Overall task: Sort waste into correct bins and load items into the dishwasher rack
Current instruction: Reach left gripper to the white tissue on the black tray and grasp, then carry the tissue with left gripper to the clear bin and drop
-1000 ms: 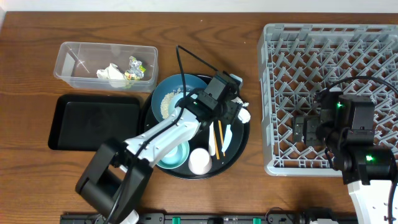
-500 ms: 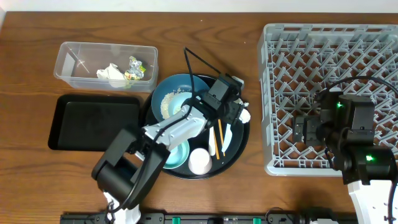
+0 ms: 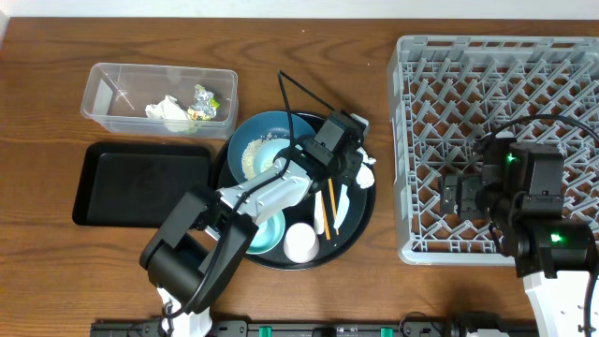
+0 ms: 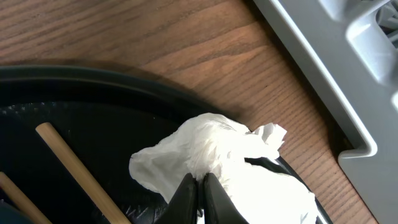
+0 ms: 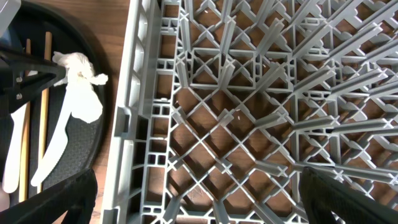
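the step in hand looks like waste sorting: the pick-up of the napkin. at far left the clear tub (image 3: 131, 110) sits on the wooden surface (image 3: 56, 281) and already holds a white paper scrap (image 3: 167, 109) and the small wrapper (image 3: 202, 101); just below it the shallow black tray (image 3: 140, 183) lies bare. in the middle, the round black tray (image 3: 351, 234) carries the dark-blue bowl (image 3: 271, 126) with rice (image 3: 253, 154) in it, the chopsticks (image 3: 329, 208) and the white cutlery (image 3: 343, 211). at that tray's right edge, on the side of the rack, lies the crumpled napkin (image 4: 205, 146), and the left pincer (image 4: 199, 190) is down on it: the left wrist view shows its two tips pressed together with a fold of the paper pinched between them, the napkin seemingly not yet lifted. the next move, as i judge it, calls for a lift clear of the tray rim, a carry leftwards over the blue bowl to the clear tub, and a release above it; the pinch is on a thin fold, so the paper could slip out on the way. at far right the dishwasher rack (image 3: 496, 84) holds no dishes, and the right pincer (image 3: 459, 195) hangs over its lattice floor with jaws spread wide and nothing between them, so loading is yet to start.
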`<state>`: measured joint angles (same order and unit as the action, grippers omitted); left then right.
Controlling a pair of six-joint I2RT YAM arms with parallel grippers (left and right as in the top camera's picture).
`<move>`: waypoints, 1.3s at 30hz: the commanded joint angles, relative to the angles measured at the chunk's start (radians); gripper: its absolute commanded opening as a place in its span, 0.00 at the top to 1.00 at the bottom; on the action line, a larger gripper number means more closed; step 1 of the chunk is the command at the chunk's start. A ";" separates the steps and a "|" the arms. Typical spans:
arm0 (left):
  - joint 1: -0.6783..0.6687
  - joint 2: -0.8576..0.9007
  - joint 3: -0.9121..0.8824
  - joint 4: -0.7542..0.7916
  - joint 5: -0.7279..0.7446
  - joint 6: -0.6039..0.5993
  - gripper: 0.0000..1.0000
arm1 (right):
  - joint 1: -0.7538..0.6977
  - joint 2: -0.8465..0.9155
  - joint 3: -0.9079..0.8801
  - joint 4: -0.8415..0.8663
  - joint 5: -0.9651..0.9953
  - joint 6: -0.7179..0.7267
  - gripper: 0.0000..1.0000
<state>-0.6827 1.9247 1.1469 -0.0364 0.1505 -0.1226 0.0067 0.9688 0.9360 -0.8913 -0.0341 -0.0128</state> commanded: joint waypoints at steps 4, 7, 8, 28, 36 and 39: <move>0.002 0.015 0.010 0.000 -0.008 0.010 0.94 | -0.008 0.000 0.018 0.001 -0.008 0.008 0.01; 0.003 -0.034 0.010 -0.012 -0.008 0.010 0.94 | -0.008 0.000 0.018 0.000 -0.008 0.009 0.01; 0.003 -0.060 0.010 -0.014 -0.009 0.011 0.94 | -0.008 0.000 0.018 0.001 -0.008 0.009 0.01; 0.457 -0.360 0.010 -0.067 -0.196 0.044 0.94 | -0.008 0.000 0.018 -0.003 -0.008 0.008 0.01; 0.731 -0.357 0.009 -0.053 -0.190 0.039 0.94 | -0.008 0.000 0.018 0.001 -0.012 0.009 0.01; 0.769 -0.354 0.009 -0.056 -0.185 0.040 0.94 | -0.008 0.000 0.018 0.001 -0.027 0.022 0.01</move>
<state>0.0700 1.5692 1.1469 -0.0933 -0.0334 -0.0959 0.0067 0.9688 0.9360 -0.8932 -0.0402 -0.0105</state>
